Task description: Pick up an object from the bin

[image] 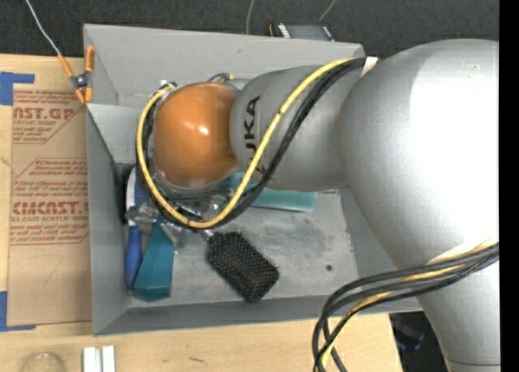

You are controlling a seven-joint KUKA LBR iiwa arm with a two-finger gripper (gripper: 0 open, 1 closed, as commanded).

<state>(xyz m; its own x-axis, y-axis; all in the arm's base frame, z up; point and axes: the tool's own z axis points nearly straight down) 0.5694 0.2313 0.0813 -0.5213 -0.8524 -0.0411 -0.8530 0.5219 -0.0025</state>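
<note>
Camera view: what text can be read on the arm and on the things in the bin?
"UKA": on the arm's grey link, running along it; the rest is hidden.
No text on the black mesh piece or the teal block.

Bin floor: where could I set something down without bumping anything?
The widest bare floor lies right of the black textured block, with the pale teal piece behind it. The left corner is crowded: teal block, blue piece, and the arm overhead.
</note>
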